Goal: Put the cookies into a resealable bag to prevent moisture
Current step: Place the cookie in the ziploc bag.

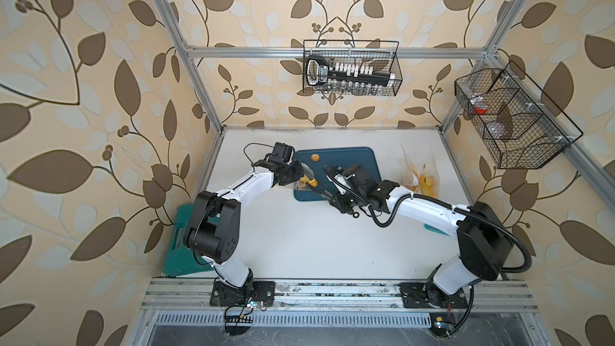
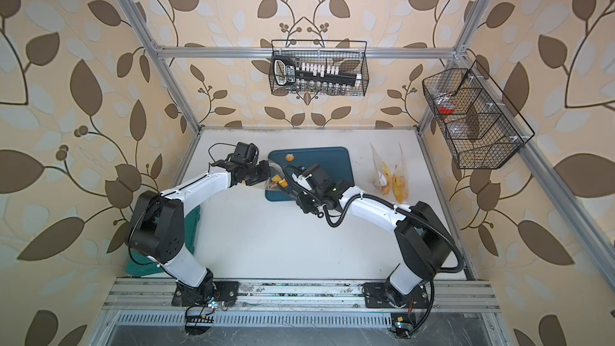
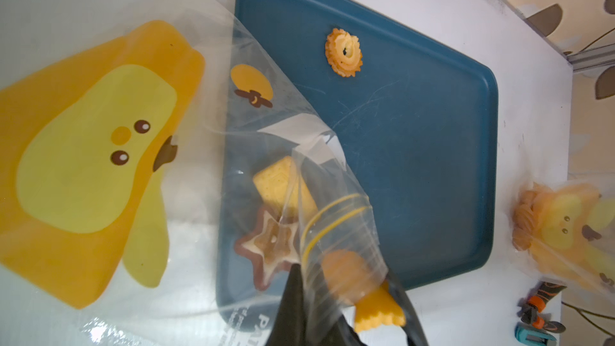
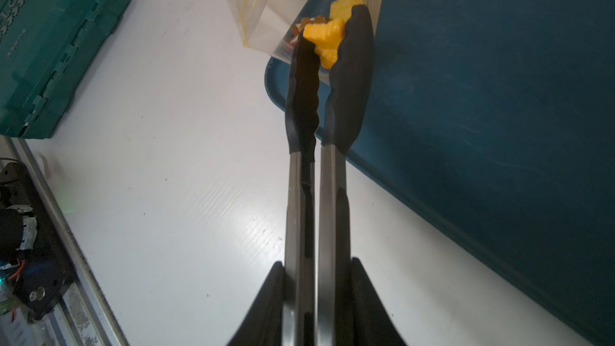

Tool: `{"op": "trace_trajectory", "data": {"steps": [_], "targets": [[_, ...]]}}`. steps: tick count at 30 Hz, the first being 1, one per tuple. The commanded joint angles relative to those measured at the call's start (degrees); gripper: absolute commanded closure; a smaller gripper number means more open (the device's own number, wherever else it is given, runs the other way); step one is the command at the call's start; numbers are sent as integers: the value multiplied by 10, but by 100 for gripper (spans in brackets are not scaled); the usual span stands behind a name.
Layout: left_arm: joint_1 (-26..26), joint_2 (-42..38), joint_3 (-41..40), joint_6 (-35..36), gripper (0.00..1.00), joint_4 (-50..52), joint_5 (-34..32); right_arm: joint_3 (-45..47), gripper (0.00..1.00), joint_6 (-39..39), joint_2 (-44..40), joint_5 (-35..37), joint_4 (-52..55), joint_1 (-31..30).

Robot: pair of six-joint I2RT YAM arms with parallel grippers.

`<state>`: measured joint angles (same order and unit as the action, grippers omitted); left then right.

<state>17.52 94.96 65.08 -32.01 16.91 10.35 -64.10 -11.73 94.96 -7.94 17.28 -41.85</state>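
2 arms meet over a white tabletop (image 1: 299,244), boxed in by an aluminium frame (image 1: 266,52) and leaf-patterned wallpaper (image 1: 83,94). Writing is scarce: you can read only "PAT" in white on the resealable bag (image 3: 293,134). The raised lettering on the green tool case (image 4: 50,44) and the label inside the rear wire basket (image 1: 349,41) are illegible. Another wire basket (image 1: 525,154) hangs at the right, and 2 printed clear bags (image 1: 421,178) lie right of the blue tray (image 1: 352,161).

Your left gripper (image 1: 299,178) is clamped on the resealable bag at the tray's near left corner. Your right gripper (image 4: 317,294) squeezes tongs (image 4: 332,211), whose tips pinch a fish-shaped cookie (image 4: 324,41) at the bag's mouth. Inside the bag lie a star cookie (image 3: 273,244) and a square cookie (image 3: 279,184). 1 swirl cookie (image 3: 342,52) rests on the tray, apart from the bag.
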Motion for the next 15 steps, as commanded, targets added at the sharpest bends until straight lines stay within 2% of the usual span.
{"op": "trace_trajectory", "data": {"steps": [1, 5, 7, 8, 10, 15], "targets": [[-4, -1, 8, -6, 100, -12, 22, -62, 72, 15, 45, -25, -24, -1], [-4, -4, 7, -6, 100, -11, 22, -120, 71, 18, 100, -12, -17, -1], [-4, -5, 8, -4, 100, -6, 15, -126, 60, 17, 103, -7, -14, -2], [-4, -6, 8, -3, 100, -3, 11, -120, 53, 17, 96, -9, -18, -1], [-4, -7, 7, -2, 100, -2, 3, -100, 47, 14, 75, -11, -25, -1], [-5, -2, 9, -5, 100, 6, -8, -21, 47, 4, -7, -1, -38, -1]]}}
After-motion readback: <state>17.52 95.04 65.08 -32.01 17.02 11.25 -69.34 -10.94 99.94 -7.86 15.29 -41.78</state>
